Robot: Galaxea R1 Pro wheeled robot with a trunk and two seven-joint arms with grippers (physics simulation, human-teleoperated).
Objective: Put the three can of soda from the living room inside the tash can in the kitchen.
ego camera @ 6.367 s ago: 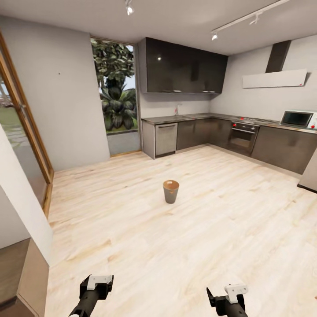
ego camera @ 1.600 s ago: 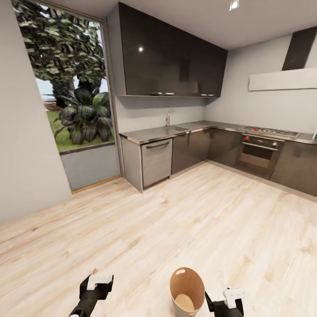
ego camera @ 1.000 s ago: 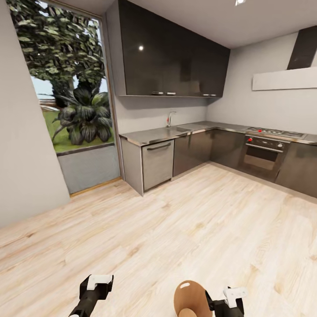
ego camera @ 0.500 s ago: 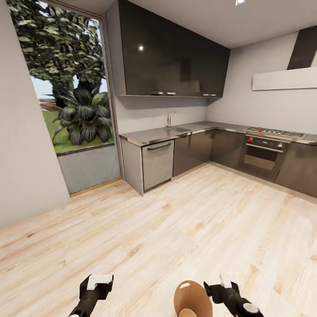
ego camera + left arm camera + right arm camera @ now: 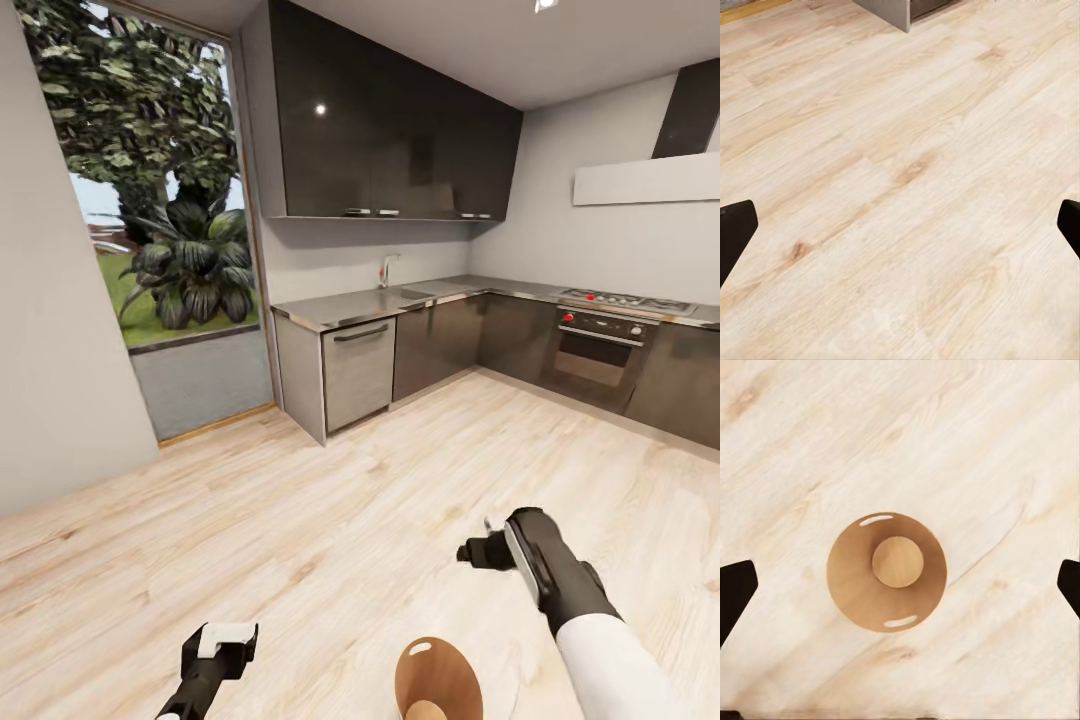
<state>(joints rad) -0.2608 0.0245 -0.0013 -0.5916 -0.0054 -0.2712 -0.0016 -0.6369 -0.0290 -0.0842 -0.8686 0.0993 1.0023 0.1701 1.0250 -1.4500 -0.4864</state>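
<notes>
Our right gripper [image 5: 487, 549] is held up high over the floor [image 5: 330, 520], on the right side of the head view. Its two fingers are far apart: in the right wrist view we see one dark fingertip [image 5: 735, 589] at each edge, with nothing between them. Straight down below it stands the bin [image 5: 886, 571]. We look right into the bin from above. It is round and brown inside, with two small slot holes near the rim. We see no can in it.

In the head view, the bin [image 5: 437, 680] is very near us, at the bottom edge, a little to the right of the middle. Our right gripper hangs farther out and to the right of it.

Our left gripper [image 5: 222, 648] is low and near, on the left side. Its fingers are far apart too, and its wrist view looks down on bare pale wood floor [image 5: 900, 180].

Far away we see dark cabinets [image 5: 390, 130], a steel counter [image 5: 360, 305], an oven [image 5: 598, 350] with red knobs, and a big window [image 5: 160, 200] with green plants outside.
</notes>
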